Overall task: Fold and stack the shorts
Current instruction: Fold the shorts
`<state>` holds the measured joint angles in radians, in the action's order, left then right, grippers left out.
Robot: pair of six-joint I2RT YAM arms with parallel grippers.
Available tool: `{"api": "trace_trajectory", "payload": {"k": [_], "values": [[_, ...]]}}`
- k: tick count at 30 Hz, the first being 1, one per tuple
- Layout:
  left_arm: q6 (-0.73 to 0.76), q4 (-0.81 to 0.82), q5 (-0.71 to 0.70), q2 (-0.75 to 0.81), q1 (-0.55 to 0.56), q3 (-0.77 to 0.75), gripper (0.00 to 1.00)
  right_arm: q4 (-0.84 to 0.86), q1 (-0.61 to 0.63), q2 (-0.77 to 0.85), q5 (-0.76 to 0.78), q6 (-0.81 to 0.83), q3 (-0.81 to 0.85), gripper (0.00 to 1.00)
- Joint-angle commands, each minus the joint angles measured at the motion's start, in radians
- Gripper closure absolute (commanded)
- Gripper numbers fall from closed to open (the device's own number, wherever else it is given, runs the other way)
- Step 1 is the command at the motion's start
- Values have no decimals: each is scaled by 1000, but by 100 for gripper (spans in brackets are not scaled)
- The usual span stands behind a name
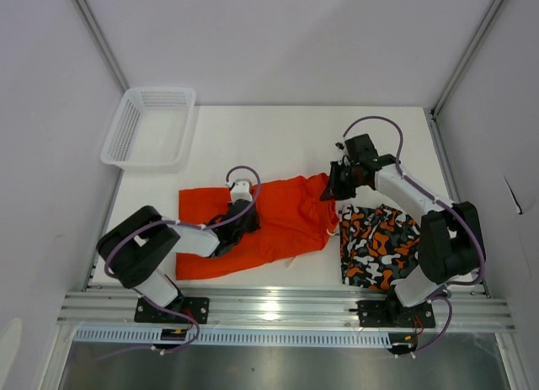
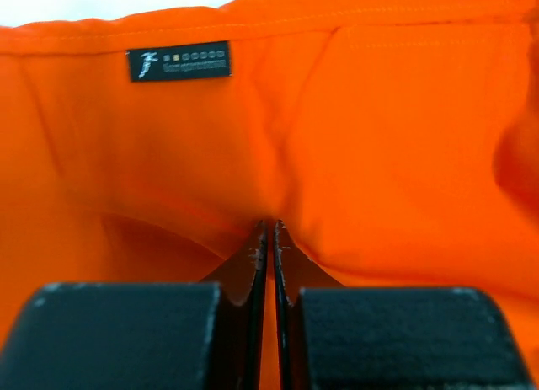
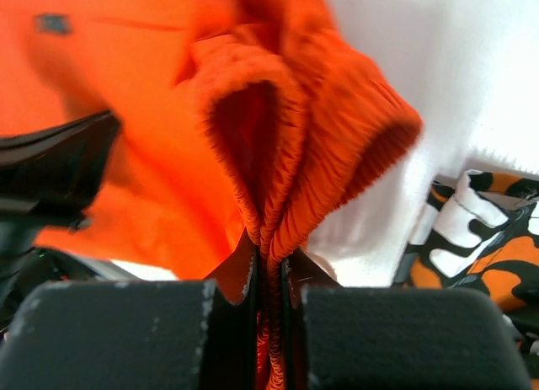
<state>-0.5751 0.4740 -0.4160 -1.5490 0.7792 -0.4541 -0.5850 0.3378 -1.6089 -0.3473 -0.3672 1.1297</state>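
Note:
The plain orange shorts (image 1: 278, 226) lie spread across the middle of the table. My left gripper (image 1: 238, 224) is shut on their fabric near the middle; in the left wrist view (image 2: 269, 230) the jaws pinch a thin orange fold, with a black label (image 2: 178, 61) beyond. My right gripper (image 1: 334, 188) is shut on the ribbed waistband (image 3: 278, 179) at the shorts' right end and holds it bunched and raised. The patterned shorts (image 1: 379, 245) lie folded at the right front, and show in the right wrist view (image 3: 480, 230).
A white mesh basket (image 1: 150, 125) stands at the back left corner. The white table (image 1: 278, 137) runs to a metal rail (image 1: 286, 310) at the near edge. Grey walls close in the sides.

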Motion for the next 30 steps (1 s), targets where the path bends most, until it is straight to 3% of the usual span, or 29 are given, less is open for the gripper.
{"api": "trace_trajectory", "payload": {"k": [1,10,18,23,26,29,30], "values": [[-45,83,49,-94,-27,-53,96,-47,17,86,-22,-1,82,100],[-69,124,135,-227,-17,-164,98,-13,124,145,-70,-88,195,100],[-106,48,48,-263,61,-256,98,1,190,78,-108,-185,355,100],[-143,72,40,-257,68,-233,97,10,184,61,-114,-240,377,99],[-138,48,36,-215,69,-239,90,-1,172,60,-111,-240,383,99],[-120,-3,25,-117,66,-225,76,-33,145,69,-123,-222,394,99],[-117,-36,32,-87,54,-212,66,-38,136,75,-130,-220,386,99]]}}
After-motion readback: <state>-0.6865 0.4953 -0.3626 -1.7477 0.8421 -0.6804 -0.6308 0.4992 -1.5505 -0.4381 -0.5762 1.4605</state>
